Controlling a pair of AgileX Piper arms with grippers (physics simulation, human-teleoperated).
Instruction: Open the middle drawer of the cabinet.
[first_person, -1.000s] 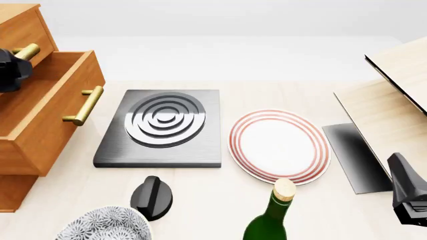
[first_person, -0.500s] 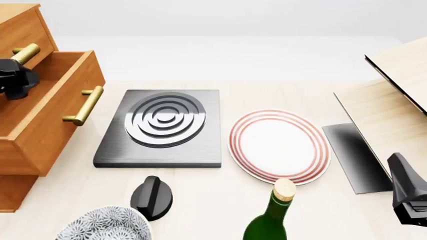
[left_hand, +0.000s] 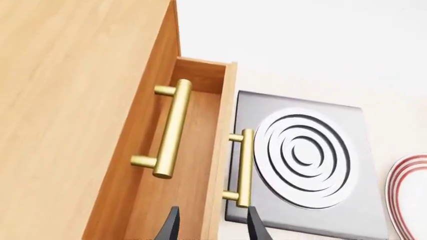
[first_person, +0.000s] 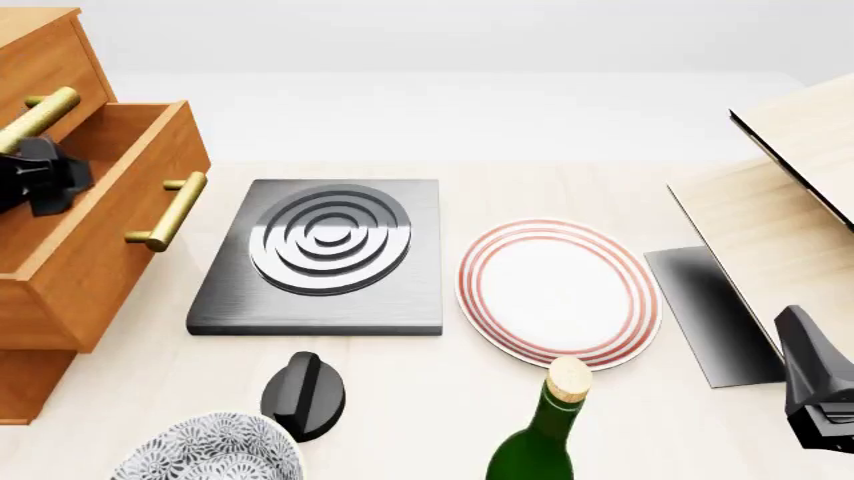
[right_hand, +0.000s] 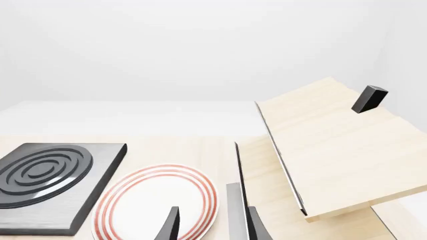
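The cabinet (first_person: 38, 50) stands at the table's left edge. Its middle drawer (first_person: 118, 235) is pulled out, with its brass handle (first_person: 168, 211) facing right. The top drawer's handle (first_person: 40, 117) shows above it, and the third drawer is hidden beneath. My left gripper (first_person: 44, 176) is open and empty over the open drawer, holding nothing. In the left wrist view its fingertips (left_hand: 169, 225) straddle the middle drawer's front edge (left_hand: 222, 150), near that drawer's handle (left_hand: 245, 167). My right gripper (first_person: 814, 385) is open and empty at the front right, as the right wrist view (right_hand: 212, 227) shows.
A dark hob plate (first_person: 320, 255) lies right of the drawer, with a red-rimmed plate (first_person: 558, 290) beside it. A black knob (first_person: 304, 395), a patterned bowl (first_person: 207, 450) and a green bottle (first_person: 541, 435) stand at the front. A pale wooden box (first_person: 787, 200) is at the right.
My left gripper has moved a little right and down over the open drawer, uncovering more of the top handle. The drawer and the right arm have not moved.
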